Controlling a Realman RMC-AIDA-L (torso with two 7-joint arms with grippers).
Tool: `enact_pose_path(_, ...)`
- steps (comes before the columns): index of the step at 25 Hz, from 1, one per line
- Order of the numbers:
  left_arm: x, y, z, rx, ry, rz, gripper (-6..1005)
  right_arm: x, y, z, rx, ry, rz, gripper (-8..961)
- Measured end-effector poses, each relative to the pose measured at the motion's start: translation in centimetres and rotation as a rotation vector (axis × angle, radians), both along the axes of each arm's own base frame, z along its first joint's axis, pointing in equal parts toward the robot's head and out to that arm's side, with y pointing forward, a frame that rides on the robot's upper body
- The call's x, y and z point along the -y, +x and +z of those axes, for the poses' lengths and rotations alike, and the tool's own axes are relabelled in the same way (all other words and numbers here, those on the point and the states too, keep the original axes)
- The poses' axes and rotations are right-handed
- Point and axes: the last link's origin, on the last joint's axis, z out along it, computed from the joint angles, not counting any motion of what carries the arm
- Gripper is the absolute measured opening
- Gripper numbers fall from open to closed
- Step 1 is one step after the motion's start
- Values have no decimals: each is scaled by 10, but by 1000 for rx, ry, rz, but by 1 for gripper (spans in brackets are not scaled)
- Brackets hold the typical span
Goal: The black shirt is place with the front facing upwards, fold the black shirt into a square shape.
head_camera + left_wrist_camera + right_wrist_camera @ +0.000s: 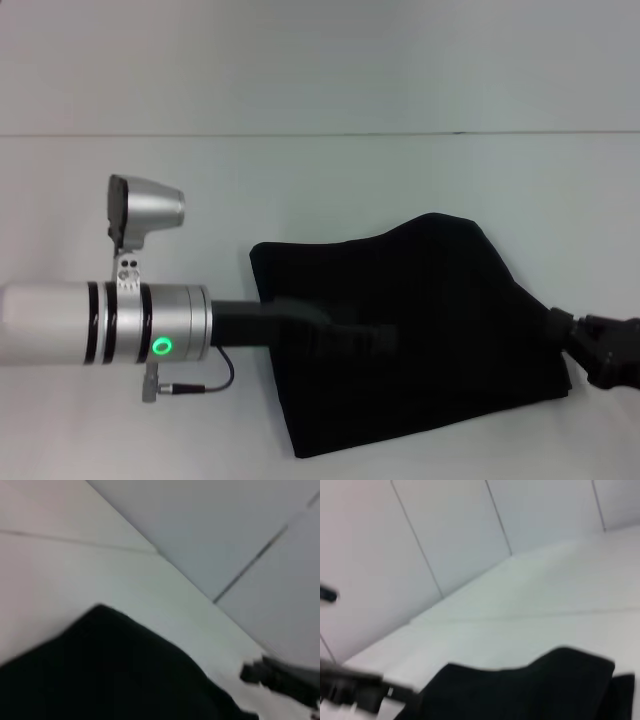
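Black shirt (420, 340) lies folded, lettering hidden; left end effector (385, 338) and right end effector (575, 345) grips unclear.

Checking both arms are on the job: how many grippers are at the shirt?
2. The left gripper reaches over the middle of the black shirt; the right gripper is at the shirt's right edge. Black on black hides the fingers.

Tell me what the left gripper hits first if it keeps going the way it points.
Likely only the black shirt: the left gripper already reaches over it, pointing toward the right gripper at the shirt's far edge. Height above the fabric is unclear.
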Motion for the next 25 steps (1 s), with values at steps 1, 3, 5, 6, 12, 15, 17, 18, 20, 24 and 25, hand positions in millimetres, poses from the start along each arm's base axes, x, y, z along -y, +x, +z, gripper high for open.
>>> enact_pose_path(1,2,0,-2,-7,-10,-8,887,-2,-1,0,4,3,3,19)
enact_pose_path(3,6,1,-7,-26,-38,-25,887,-7,-4,-1,12,1,10,19)
enact_pose_path(5,9,1,-11,-44,-67,-30,887,-11,-7,-3,16,-2,19,20)
enact_pose_path(6,9,2,-10,-45,-71,-31,887,-13,-8,-3,17,-4,25,20)
enact_pose_path(12,-1,-8,33,47,23,60,870,-19,-14,-7,31,-11,46,20)
enact_pose_path(15,-9,-24,56,15,-10,206,853,-23,-18,-7,32,1,67,20)
enact_pose_path(17,-12,-31,65,-4,-15,266,853,-27,-22,-7,37,7,88,20)
enact_pose_path(18,-15,-37,71,-24,-16,310,853,-28,-24,-8,39,8,97,20)
enact_pose_path(20,-19,-44,76,-67,-17,361,853,-31,-27,-9,42,8,110,20)
enact_pose_path(24,-25,-52,73,-180,-47,428,852,-32,-32,-6,26,33,135,21)
enact_pose_path(25,-25,-51,71,-191,-52,432,852,-32,-32,-5,21,42,141,21)
